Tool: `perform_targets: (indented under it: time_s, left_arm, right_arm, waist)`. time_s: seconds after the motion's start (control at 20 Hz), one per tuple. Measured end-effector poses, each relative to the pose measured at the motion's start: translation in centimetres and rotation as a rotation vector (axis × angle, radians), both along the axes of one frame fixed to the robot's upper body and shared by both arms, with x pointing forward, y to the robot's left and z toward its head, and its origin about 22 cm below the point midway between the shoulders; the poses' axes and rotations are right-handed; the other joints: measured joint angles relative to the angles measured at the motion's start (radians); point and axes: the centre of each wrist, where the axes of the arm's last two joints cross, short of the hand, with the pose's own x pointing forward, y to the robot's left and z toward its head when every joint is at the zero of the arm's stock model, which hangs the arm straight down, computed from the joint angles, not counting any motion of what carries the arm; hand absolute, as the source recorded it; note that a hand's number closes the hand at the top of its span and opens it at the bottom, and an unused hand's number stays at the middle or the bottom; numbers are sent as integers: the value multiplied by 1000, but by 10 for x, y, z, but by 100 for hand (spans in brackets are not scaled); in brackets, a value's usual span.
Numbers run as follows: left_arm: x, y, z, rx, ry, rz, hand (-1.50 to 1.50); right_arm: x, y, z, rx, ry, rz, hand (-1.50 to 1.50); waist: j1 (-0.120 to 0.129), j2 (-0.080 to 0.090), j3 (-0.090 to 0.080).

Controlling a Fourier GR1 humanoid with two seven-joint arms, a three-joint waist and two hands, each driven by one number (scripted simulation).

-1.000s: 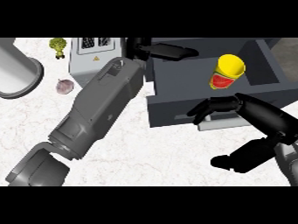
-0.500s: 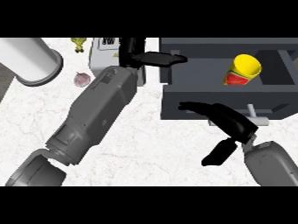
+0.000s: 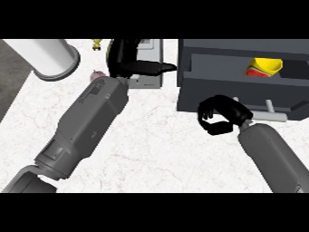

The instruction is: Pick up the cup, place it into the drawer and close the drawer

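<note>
The cup (image 3: 266,66), yellow with a red part below, is seen standing upright inside the open drawer (image 3: 204,97), toward its back right; so the placing is judged done and only the closing is left; the drawer is a dark grey box with a pale bar handle (image 3: 272,116) on its front wall. The right hand (image 3: 218,115) is held against that front wall, just left of the handle, its fingers curled with nothing visibly held between them; whether the front is actually touched cannot be told. The left hand (image 3: 131,63) is seen farther back beside the drawer's left wall, over a grey appliance (image 3: 147,81), fingers straight or relaxed and nothing grasped. The cup is judged light, rigid and smooth, likely to tip or slide if the drawer is shoved; were it lifted again, it would best be taken round its body; the drawer front is judged stiff, and is best pushed flat, near the handle. A white cylinder (image 3: 50,59) stands well apart at the left.
</note>
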Motion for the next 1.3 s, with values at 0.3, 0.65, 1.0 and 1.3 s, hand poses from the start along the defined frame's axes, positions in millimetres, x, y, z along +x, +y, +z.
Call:
perform_targets:
  time_s: [0.3,0.65,1.0,1.3]
  left_arm:
    - [-7,24,-13,-6,1,-18,-150]
    - [-11,47,-18,0,5,-42,-150]
    - [-14,60,-19,0,3,-73,-150]
    - [-16,66,-20,-5,8,-98,-150]
  right_arm:
    - [35,-22,13,83,-91,-91,150]
    - [52,-42,27,198,-98,-138,150]
    - [51,-56,29,282,-45,-142,150]
    - [49,-67,32,336,-5,-130,150]
  waist:
    - [38,12,3]
    - [64,19,10]
    - [84,20,13]
    - [99,25,17]
